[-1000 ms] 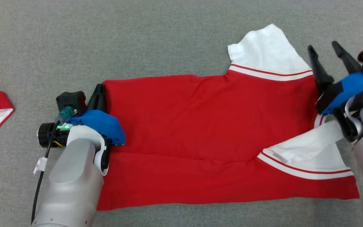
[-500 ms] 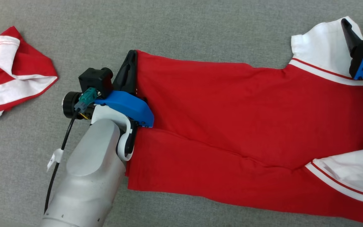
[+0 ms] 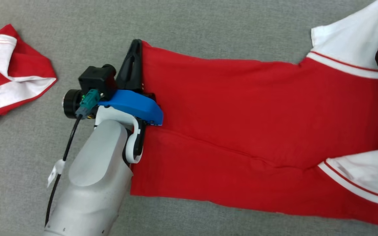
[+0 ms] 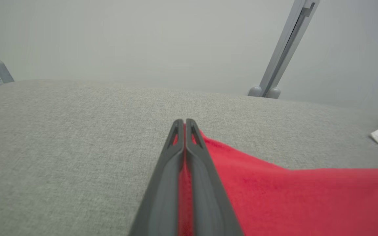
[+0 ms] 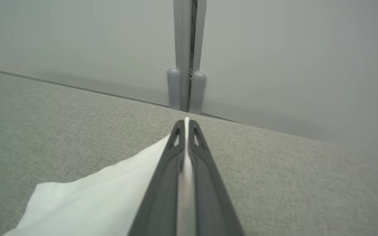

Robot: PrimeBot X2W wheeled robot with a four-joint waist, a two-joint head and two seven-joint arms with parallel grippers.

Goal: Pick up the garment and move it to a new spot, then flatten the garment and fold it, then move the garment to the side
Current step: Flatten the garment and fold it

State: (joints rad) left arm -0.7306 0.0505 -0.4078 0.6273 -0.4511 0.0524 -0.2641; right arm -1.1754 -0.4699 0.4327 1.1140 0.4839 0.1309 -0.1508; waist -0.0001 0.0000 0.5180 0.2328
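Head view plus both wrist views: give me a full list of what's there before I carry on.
shirt: one, red with white sleeves, spread across the cloth surface.
second garment: one, red and white, crumpled at the head view's left edge.
cloth surface: one, grey, under both garments.
posts: several, grey, past the surface's far edge, against a pale wall.
left forearm: one, pale grey, at the shirt's hem end.
left fingers: two, dark, shut on the shirt's red hem corner.
right fingers: two, dark, shut on a white sleeve.
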